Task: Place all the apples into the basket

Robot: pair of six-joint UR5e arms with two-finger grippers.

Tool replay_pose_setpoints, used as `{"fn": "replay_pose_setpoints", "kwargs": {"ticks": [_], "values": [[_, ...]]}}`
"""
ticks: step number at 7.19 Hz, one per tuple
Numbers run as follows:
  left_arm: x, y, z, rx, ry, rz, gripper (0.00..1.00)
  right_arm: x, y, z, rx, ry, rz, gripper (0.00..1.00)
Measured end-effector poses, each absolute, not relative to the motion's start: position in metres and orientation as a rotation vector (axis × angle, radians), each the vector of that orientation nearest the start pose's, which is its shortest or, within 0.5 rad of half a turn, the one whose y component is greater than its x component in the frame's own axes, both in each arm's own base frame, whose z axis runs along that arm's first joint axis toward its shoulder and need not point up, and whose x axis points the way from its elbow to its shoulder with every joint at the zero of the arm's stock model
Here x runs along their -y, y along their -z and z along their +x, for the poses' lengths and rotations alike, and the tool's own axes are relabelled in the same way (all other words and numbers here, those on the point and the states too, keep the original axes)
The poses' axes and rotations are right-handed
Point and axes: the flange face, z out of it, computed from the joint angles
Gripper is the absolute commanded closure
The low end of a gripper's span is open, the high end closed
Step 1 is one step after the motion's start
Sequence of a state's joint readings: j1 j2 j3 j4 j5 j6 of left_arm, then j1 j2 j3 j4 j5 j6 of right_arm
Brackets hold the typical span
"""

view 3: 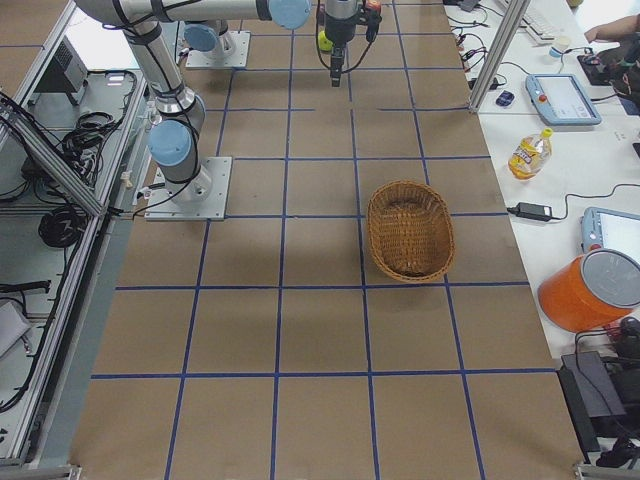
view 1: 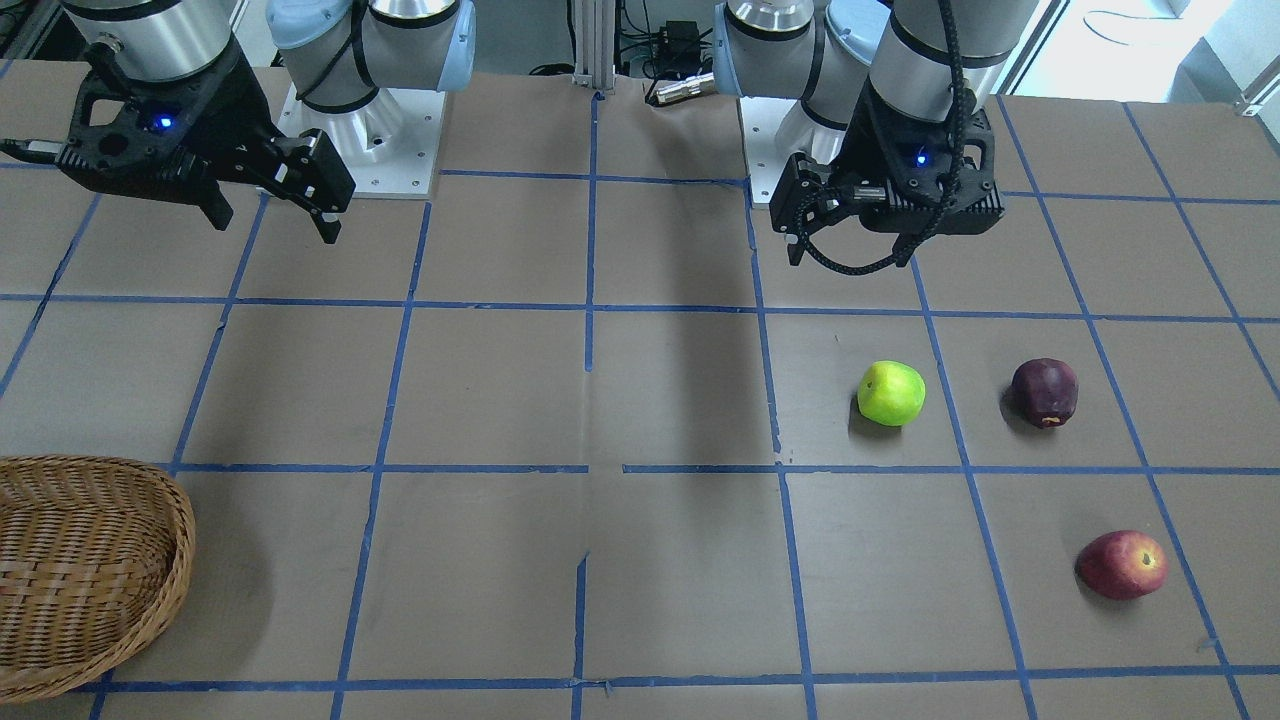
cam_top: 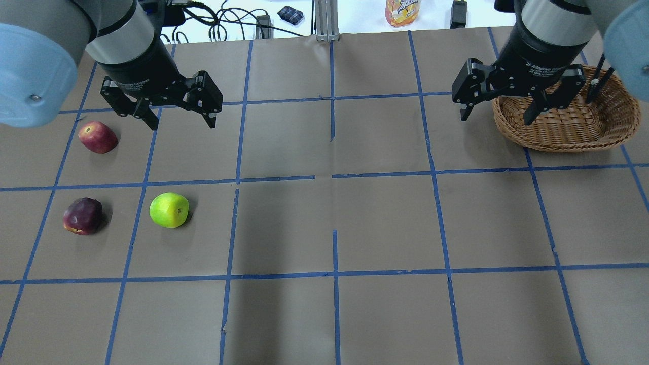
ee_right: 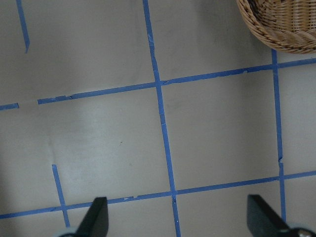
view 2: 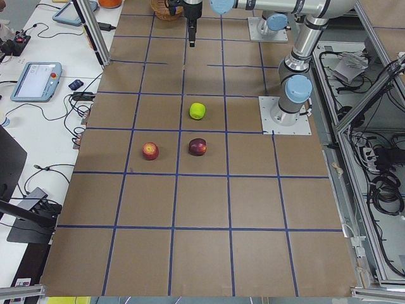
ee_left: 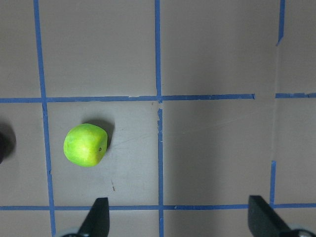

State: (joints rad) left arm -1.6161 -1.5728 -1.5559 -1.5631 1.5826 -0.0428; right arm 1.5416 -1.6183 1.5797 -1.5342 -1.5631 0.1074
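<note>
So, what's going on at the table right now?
Nothing is being held yet. The left pincer hangs open above the table near the three apples. The green apple, the maroon apple and the red apple all lie on the robot's left side. The right pincer hangs open near the basket on the robot's right side, and the basket looks empty. No apple has gone in.
</note>
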Motion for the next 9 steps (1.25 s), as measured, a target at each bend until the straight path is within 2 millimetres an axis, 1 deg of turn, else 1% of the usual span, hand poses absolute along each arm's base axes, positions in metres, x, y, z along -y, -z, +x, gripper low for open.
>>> {"fn": "replay_pose_setpoints", "kwargs": {"ticks": [4, 9], "values": [[0.4865, -0.4958, -0.1545, -3.129, 0.036, 0.005, 0.00, 0.4754, -0.5028, 0.1205, -3.124, 0.004, 0.214, 0.00], [0.4849, -0.4906, -0.1534, -3.126, 0.021, 0.005, 0.00, 0.4754, -0.5028, 0.1205, -3.124, 0.004, 0.214, 0.00]]}}
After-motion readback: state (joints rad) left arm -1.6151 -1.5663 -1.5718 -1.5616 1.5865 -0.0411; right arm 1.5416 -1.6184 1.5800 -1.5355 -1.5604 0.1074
